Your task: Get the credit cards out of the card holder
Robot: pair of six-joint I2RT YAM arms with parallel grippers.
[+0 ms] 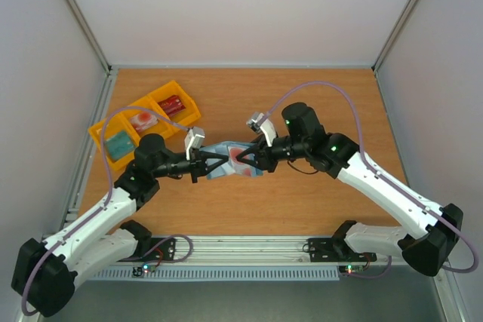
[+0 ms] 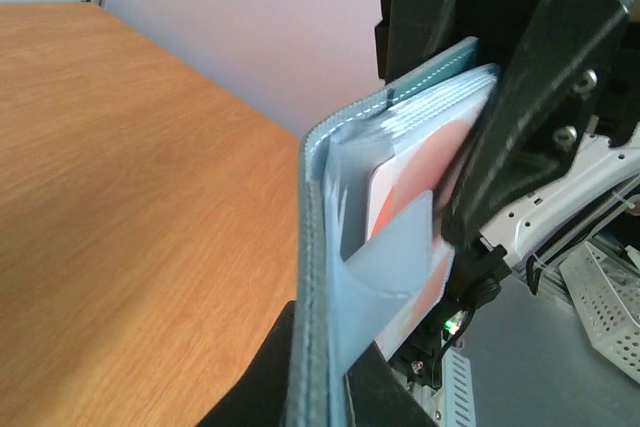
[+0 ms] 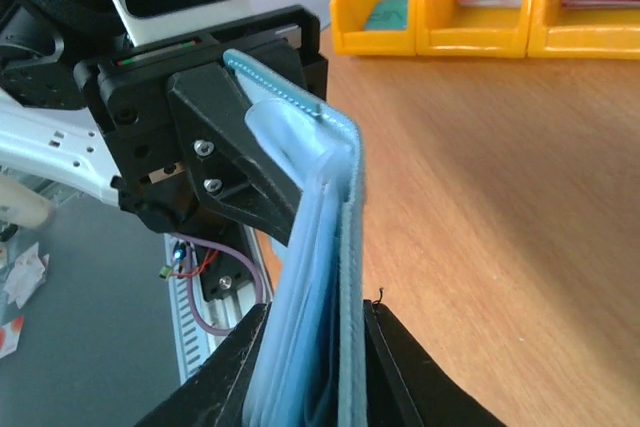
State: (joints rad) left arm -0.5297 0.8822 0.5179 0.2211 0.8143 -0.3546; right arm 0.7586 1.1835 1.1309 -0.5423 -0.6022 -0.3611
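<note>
**As One End Is Held**

While both arms reach inward with elbows bowed outward, the left gripper [image 1: 211, 164] and right gripper [image 1: 251, 160] face each other. Only the left is clamped on one end of the slate-blue soft bifold wallet [image 1: 226, 147] between them (spread open). A pale pinkish-red flat card [image 2: 415, 172] sits pocketed beside the right gripper's finger.

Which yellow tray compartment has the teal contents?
The end compartment, lower-left in the top view, leftmost in the right wrist view. The middle compartment holds red-and-white contents, the other end dark red.
</note>
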